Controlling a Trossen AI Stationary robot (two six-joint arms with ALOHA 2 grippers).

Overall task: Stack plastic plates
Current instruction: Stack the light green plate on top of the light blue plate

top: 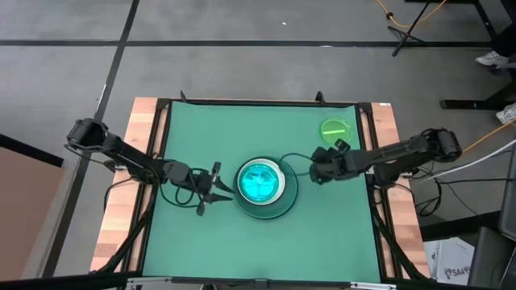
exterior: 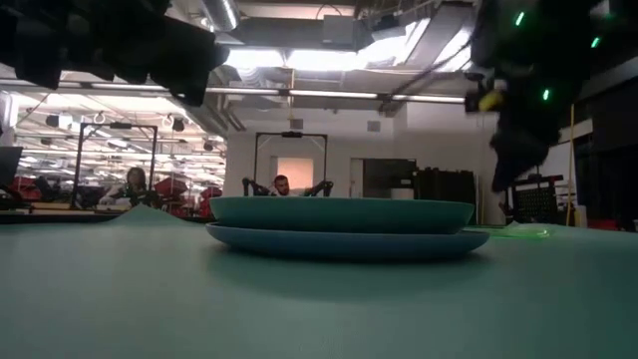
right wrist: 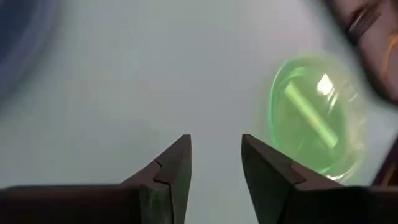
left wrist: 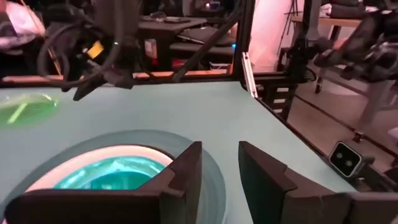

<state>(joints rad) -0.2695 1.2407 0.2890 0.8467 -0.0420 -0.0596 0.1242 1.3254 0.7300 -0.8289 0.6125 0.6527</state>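
Observation:
A stack of plates (top: 262,187) sits mid-table: a translucent cyan plate on top, a white one under it, and large teal and pale blue plates at the bottom (exterior: 344,227). One small bright green plate (top: 335,129) lies flat toward the far right corner, also in the right wrist view (right wrist: 314,118). My left gripper (top: 222,192) hovers open just left of the stack (left wrist: 112,171). My right gripper (top: 317,167) hangs open above the mat, between the stack and the green plate. Other plates in the stack are hidden.
The green mat (top: 193,129) covers the table between wooden side strips (top: 121,209). A black frame rail (left wrist: 249,74) runs along the edge. People sit in the room beyond the table (exterior: 282,185). Cables trail off the right side (top: 476,145).

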